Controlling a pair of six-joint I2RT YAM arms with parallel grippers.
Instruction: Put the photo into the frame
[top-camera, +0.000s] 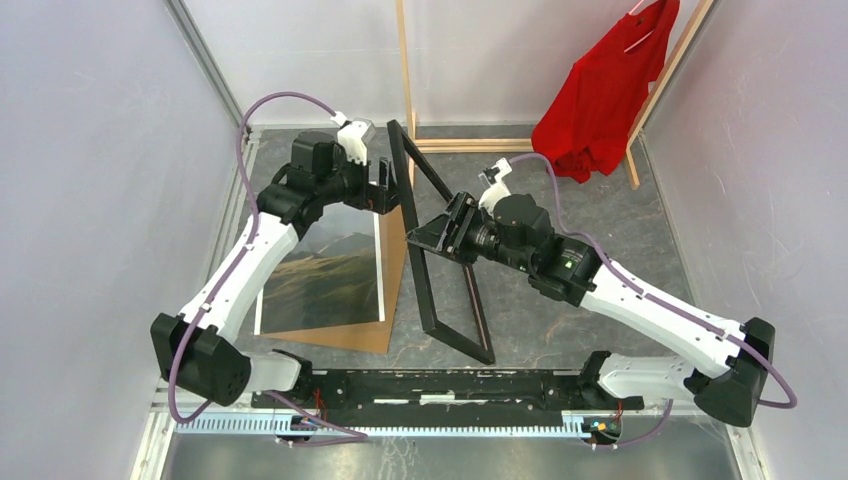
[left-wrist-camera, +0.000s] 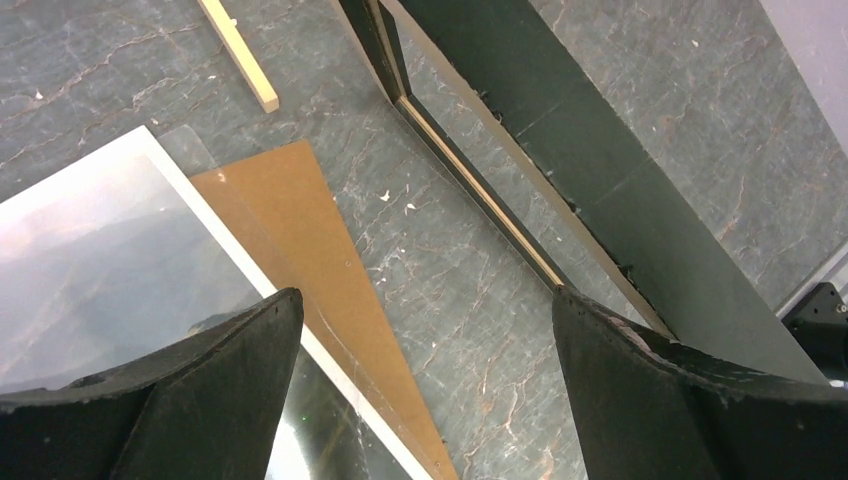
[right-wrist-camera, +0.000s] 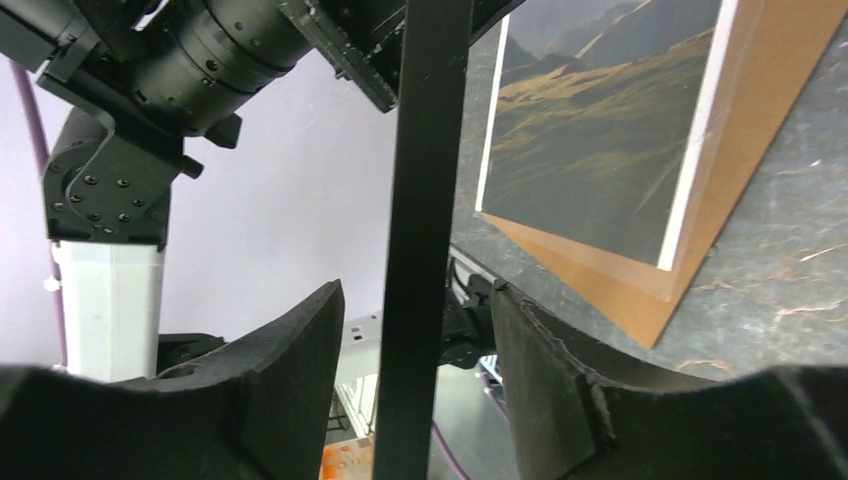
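Grey marbled table (top-camera: 545, 320), brown board (top-camera: 393, 280), upright frame (top-camera: 460, 345)

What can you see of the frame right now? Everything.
The frame is a large rectangle of thin rails, black on its face, with a light wood-coloured strip along the inner edge in the left wrist view. It is empty: the table shows through the opening. It stands tilted, its right-hand long rail down on the table, right of the photo. One rail passes between the fingers of the right gripper, whose jaws stand open, a gap on each side.
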